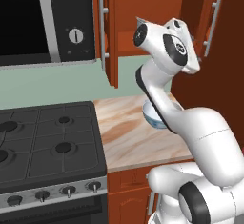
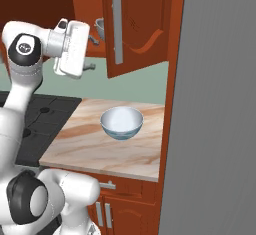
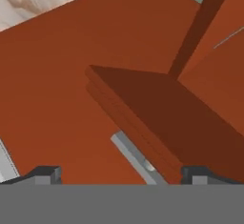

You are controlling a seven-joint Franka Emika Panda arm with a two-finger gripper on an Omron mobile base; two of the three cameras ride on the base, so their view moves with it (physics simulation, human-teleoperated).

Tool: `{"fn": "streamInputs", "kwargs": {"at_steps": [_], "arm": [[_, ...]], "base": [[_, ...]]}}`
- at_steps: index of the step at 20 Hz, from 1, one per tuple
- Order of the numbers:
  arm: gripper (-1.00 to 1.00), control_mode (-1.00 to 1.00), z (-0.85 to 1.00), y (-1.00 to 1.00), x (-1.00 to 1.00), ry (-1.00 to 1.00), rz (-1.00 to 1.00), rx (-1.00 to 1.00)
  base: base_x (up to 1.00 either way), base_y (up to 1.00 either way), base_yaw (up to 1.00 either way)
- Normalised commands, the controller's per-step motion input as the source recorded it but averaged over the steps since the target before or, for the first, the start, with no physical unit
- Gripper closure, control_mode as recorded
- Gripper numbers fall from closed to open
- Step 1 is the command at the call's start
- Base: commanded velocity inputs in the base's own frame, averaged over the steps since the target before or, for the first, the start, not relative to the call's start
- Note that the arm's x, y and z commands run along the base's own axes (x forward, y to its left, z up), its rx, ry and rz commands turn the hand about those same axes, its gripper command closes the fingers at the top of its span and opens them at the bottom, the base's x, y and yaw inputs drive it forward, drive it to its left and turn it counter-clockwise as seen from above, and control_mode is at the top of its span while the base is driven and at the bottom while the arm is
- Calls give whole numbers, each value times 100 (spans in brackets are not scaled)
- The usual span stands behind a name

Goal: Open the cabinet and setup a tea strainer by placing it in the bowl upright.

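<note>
- Two doors of the cabinet (image 1: 112, 32) stand swung open, so we judge the opening step done and the reach for the tea strainer (image 2: 99, 27) next.
- We see the tea strainer on the cabinet's shelf in the right base view, a grey cup peeking out past the edge of the near door, with one of our thin gripper fingers next to it.
- We hold our gripper (image 3: 121, 173) up at shelf height, just beside the opening; in the hand view its two finger tips sit wide apart at the bottom, so the jaws are open and hold nothing.
- We look along the hand at a door edge and a silver bar handle (image 3: 136, 158) between the tips, not at the strainer, so the hand is not yet lined up with it.
- We judge that the strainer lies deeper in and slightly above the hand; we cannot tell which way its long axis runs.
- We leave the bowl (image 2: 121, 122) waiting on the counter (image 2: 90, 144) below, upright and empty.
</note>
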Motion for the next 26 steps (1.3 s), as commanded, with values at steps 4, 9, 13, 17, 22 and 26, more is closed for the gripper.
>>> {"fn": "streamInputs", "kwargs": {"at_steps": [4, 9, 13, 17, 22, 26], "arm": [[-100, -100, 0, -7, 10, 26, 6, -9], [-100, -100, -3, -20, 18, 17, 7, 0], [-100, -100, 0, -3, 24, 7, 10, -3], [-100, -100, 0, 0, 18, 7, 7, -7], [-100, -100, 0, 0, 16, 11, 5, -7], [-100, -100, 0, -21, 0, 19, 0, -2]], "base": [[0, 0, 0], [0, 0, 0], [0, 0, 0], [0, 0, 0], [0, 0, 0], [0, 0, 0]]}}
